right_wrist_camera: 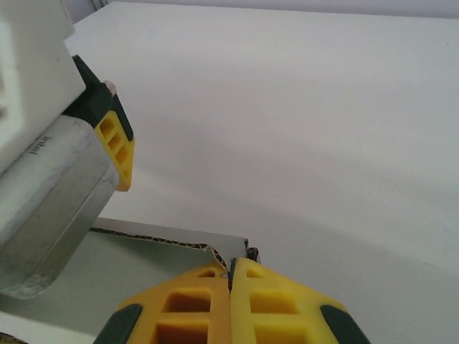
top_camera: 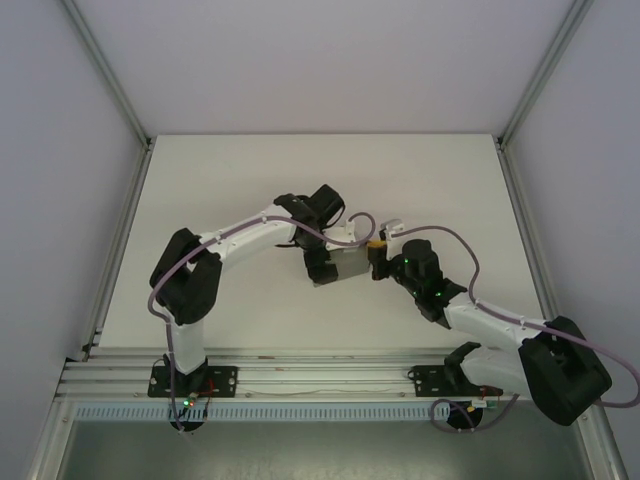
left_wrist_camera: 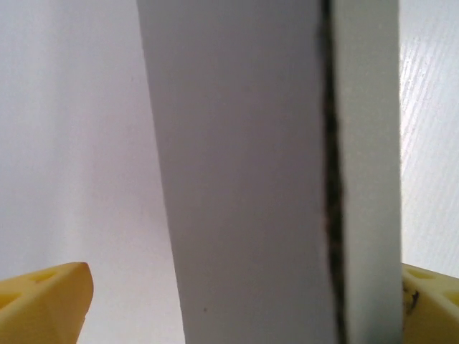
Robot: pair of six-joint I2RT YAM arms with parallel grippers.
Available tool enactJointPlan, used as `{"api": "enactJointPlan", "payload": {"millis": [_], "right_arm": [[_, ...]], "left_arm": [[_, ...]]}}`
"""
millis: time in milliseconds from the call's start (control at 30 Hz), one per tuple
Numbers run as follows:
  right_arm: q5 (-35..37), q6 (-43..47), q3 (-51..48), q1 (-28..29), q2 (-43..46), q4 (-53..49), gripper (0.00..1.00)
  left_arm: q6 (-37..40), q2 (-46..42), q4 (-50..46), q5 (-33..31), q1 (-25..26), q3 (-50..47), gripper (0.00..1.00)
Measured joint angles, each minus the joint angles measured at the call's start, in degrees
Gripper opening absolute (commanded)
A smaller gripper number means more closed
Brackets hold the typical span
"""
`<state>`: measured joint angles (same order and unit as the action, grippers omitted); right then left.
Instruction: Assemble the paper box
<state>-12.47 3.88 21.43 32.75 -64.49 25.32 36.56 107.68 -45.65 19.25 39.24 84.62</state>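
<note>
Pinching the one paper box [top_camera: 348, 262], right gripper [right_wrist_camera: 230, 266] is pressed together; left gripper [left_wrist_camera: 237, 301] stands spread.

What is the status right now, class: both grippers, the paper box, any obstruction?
Left gripper open, straddling paper box. Right gripper shut on its corrugated edge. No obstruction seen nearby.

Paper box [right_wrist_camera: 122, 265]: grey cardboard, matt and smooth on its faces, with a rough corrugated cut edge. Fingers of the right gripper [right_wrist_camera: 231, 266]: yellow moulded plastic, matt, with black plastic behind. Tabletop [top_camera: 250, 180]: white, matt, finely grained. Frame rail [top_camera: 300, 380] at the tabletop's near edge: bare grooved metal.
</note>
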Motion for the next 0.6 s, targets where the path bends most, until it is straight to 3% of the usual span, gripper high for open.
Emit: {"api": "enactJointPlan", "payload": {"millis": [300,533,600], "right_arm": [[4.7,-1.8,1.6,2.2,0.0,-3.1,0.00],[10.4,-4.6,4.0,5.7,1.0,-9.2,0.00],[11.9,-5.6,5.0,6.6,1.0,-11.2,0.00]], "left_arm": [[-6.3,-10.3,7.7,-1.6,0.0,-5.1,1.00],[-24.4,-24.3,15.9,-11.8,0.0,-17.2,0.98],[-28.5,-27.9,18.1,-12.5,0.0,-21.7,0.89]]}}
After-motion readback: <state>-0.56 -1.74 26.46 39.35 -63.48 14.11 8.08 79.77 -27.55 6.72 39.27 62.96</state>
